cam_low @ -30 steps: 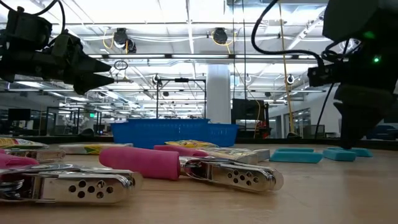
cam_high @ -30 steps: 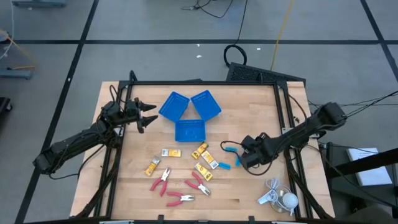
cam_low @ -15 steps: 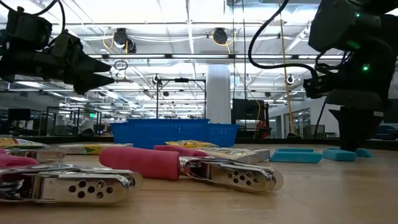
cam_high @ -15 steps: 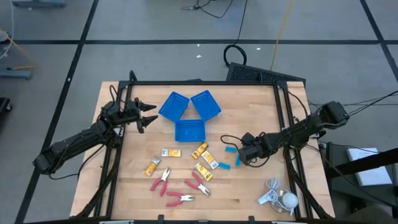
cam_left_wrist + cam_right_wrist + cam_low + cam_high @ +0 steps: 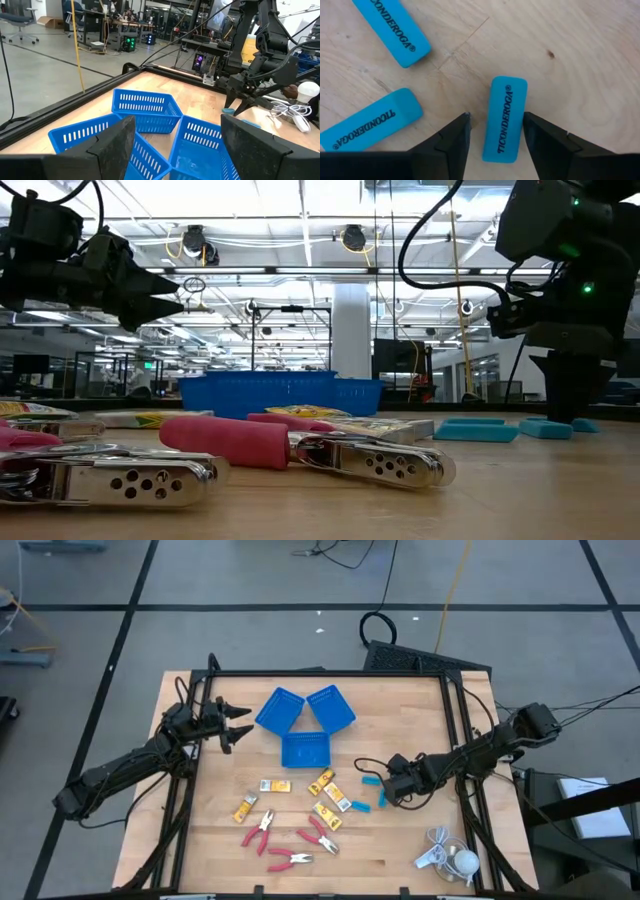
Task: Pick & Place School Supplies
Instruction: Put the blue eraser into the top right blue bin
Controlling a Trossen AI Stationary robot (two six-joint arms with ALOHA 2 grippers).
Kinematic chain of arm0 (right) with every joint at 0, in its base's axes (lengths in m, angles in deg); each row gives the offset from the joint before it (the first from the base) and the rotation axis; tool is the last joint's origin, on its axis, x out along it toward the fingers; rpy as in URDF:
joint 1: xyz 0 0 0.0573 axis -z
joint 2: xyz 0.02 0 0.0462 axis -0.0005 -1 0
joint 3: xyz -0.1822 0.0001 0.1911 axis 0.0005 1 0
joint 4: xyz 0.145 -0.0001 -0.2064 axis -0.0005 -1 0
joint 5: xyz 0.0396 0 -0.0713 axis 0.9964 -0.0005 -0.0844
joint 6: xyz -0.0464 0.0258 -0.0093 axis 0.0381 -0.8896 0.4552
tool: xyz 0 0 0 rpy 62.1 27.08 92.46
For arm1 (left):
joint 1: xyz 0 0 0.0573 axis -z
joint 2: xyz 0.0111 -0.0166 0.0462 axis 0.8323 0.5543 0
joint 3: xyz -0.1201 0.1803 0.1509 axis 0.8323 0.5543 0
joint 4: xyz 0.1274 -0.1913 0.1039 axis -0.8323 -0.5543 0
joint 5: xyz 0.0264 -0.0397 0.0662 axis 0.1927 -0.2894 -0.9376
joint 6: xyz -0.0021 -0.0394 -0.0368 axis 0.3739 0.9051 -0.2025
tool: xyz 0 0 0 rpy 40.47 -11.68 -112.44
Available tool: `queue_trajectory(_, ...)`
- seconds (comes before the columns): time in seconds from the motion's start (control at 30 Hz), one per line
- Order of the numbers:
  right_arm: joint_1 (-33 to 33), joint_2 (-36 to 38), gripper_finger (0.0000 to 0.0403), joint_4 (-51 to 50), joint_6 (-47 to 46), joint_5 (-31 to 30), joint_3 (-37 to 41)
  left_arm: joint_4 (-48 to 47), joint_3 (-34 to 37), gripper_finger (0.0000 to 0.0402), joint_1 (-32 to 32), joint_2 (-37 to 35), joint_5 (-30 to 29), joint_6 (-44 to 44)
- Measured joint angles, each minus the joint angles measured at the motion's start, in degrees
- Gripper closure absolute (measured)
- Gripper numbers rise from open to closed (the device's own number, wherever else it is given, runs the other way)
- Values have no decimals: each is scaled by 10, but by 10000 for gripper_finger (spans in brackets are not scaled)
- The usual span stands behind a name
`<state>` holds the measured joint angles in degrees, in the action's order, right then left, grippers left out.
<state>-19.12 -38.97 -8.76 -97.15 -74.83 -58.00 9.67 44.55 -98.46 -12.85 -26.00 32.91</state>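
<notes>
The right gripper (image 5: 495, 131) is down on the table (image 5: 400, 720), fingers straddling one blue eraser (image 5: 504, 118) along its long sides, a sliver of gap on each side, not yet pinching. That eraser lies right of centre on the table, beside two more erasers (image 5: 390, 30) (image 5: 369, 120) lying apart from it at different angles. Each one reads "TICONDEROGA" in dark print down its face.

By my reckoning this piece is light, slightly soft and rubbery, so it should grip well rather than slip; it lies flat, so the fingertips need to reach right down to the wood. Across the narrow width at mid-length looks like the sound hold, and that is roughly where the fingers stand.

The left gripper (image 5: 238, 725) hovers off near the table's left edge, jaws spread wide, by the three blue trays (image 5: 305, 725).

Yellow packets (image 5: 322, 798) and red-handled pliers (image 5: 290, 840) lie in the front middle; their labels are too small to read. A white corded gadget (image 5: 450, 858) lies at the front right corner.
</notes>
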Motion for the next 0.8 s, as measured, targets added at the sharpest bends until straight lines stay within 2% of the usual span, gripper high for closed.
queue_trajectory(0.8,1,-1,232,-5,-9,-5,0,1,0,107,0,0,0,0)
